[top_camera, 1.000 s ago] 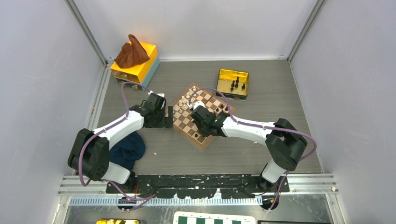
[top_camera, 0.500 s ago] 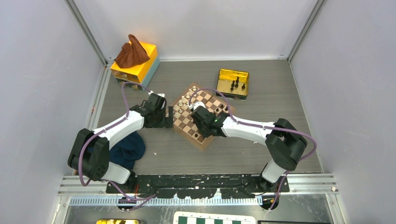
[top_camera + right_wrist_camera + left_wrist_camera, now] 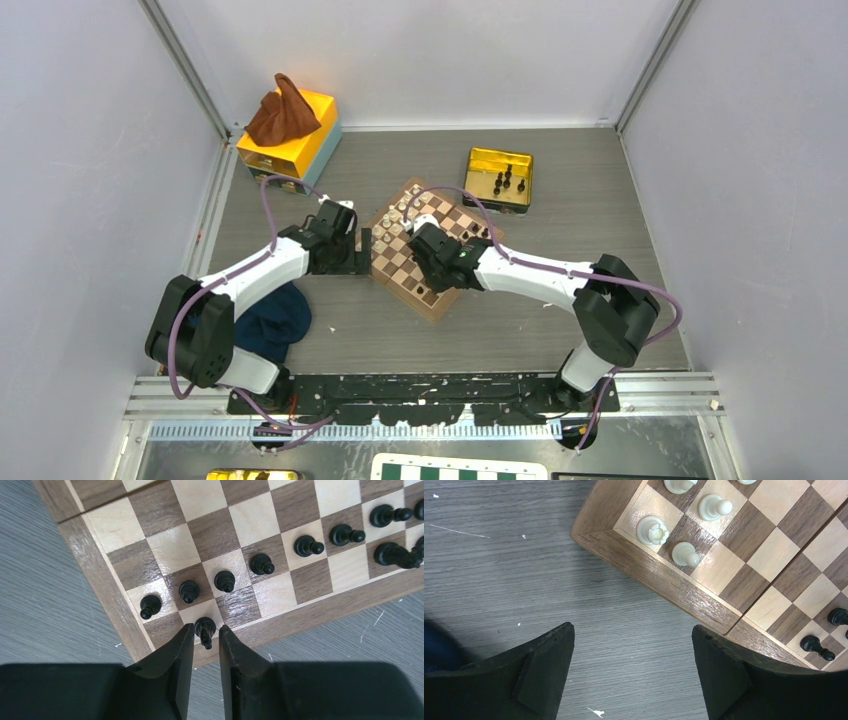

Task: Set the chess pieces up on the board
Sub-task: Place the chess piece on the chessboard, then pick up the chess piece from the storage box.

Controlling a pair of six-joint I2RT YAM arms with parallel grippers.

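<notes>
A small wooden board point(image 3: 397, 266) lies near the middle of a grey surface point(image 3: 560, 200). It is turned so that its corners point toward and away from the arms.

The right claw point(image 3: 206, 632) hangs over the corner of the board nearest the arms. Its two fingers stand slightly parted on either side of one black piece point(image 3: 204, 626). The piece stands upright on a light square in the outermost row, next to the rim, and narrow gaps show on both sides of it, so it is not clamped.

Other black chess pieces point(image 3: 262, 563) stand upright in a line one row further in. In the right wrist view this line runs along the board's edge from lower left to upper right.

The left claw point(image 3: 631, 630) is wide open and holds nothing. It hovers over the bare surface just beside the board's left corner. Cream pieces point(image 3: 652, 530) stand upright on the squares at that corner.

Beyond the board and apart from it, a gold tray point(image 3: 478, 160) holds a few more black pieces.
</notes>
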